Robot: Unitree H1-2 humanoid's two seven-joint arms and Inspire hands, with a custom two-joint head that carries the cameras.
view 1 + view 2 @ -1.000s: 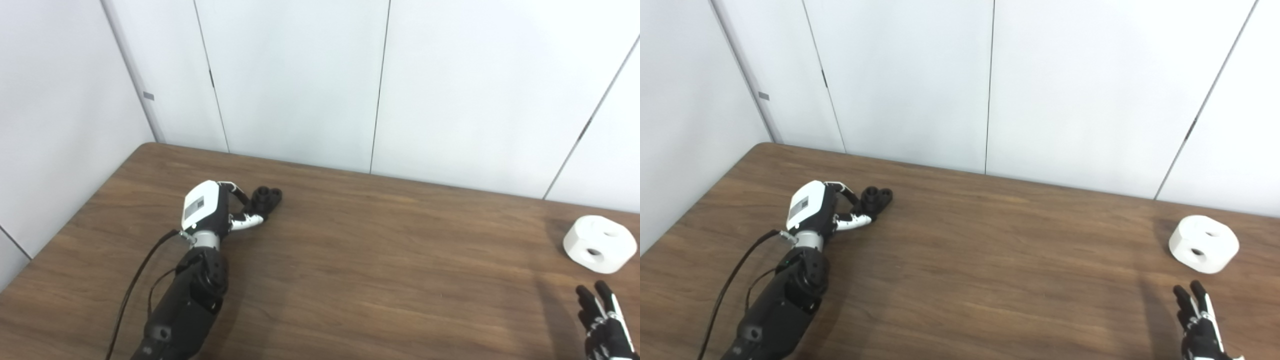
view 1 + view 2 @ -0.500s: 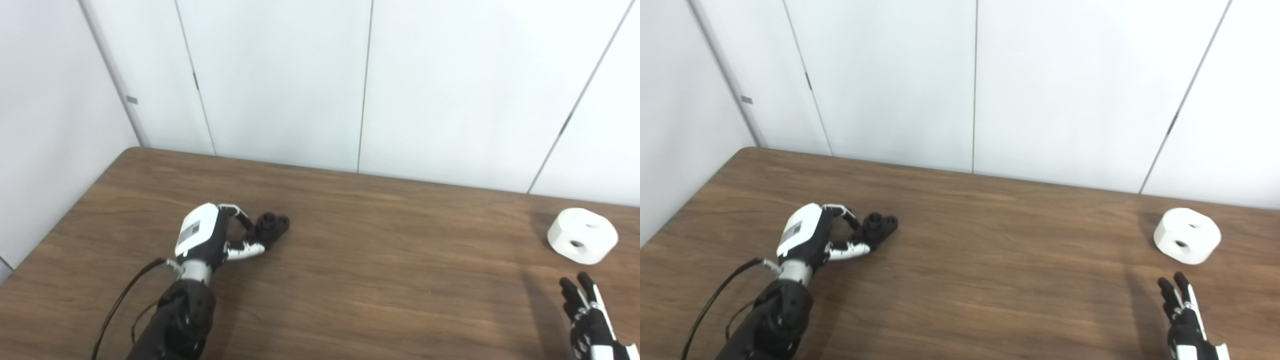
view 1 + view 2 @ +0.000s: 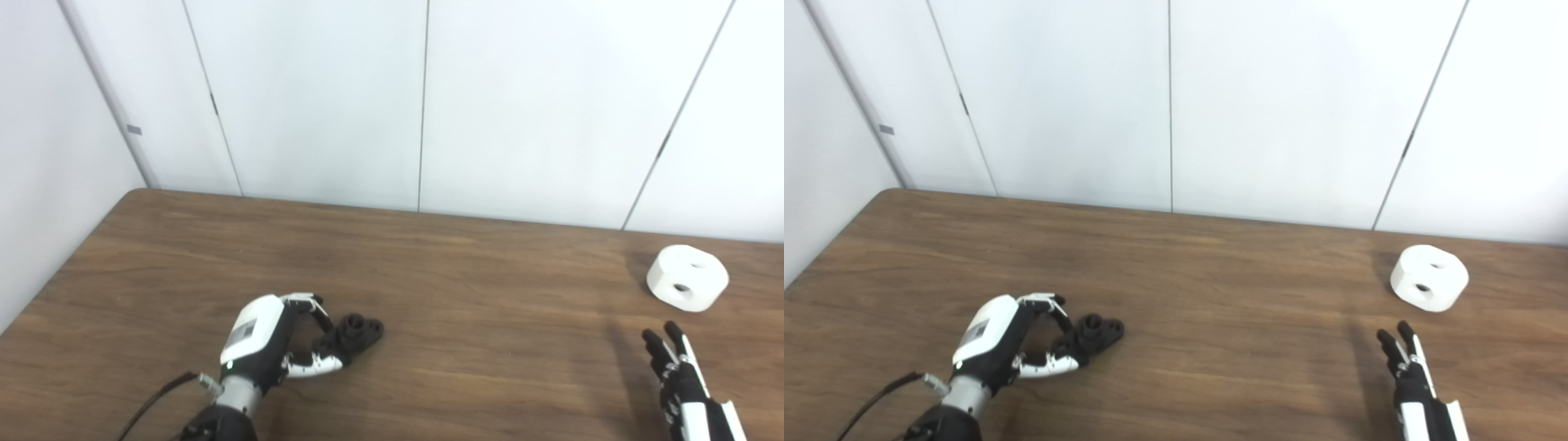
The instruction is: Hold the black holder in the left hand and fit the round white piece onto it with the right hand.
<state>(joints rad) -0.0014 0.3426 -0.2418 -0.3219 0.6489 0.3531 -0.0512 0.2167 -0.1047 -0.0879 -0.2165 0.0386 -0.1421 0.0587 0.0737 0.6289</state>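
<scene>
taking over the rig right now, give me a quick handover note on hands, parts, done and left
Left hand: fingers curled around the black holder, which seems to rest on the table; whether the grip is firm, I cannot tell.
Right hand: open, holding nothing, near side of the round white piece and apart from it.
Done: left hand has reached the holder.
Left: lift the holder, pick up the white piece with the right hand, fit it on.

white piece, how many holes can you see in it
2 in the white piece: both in its top face. Its far side is hidden, so there may be more.
</scene>
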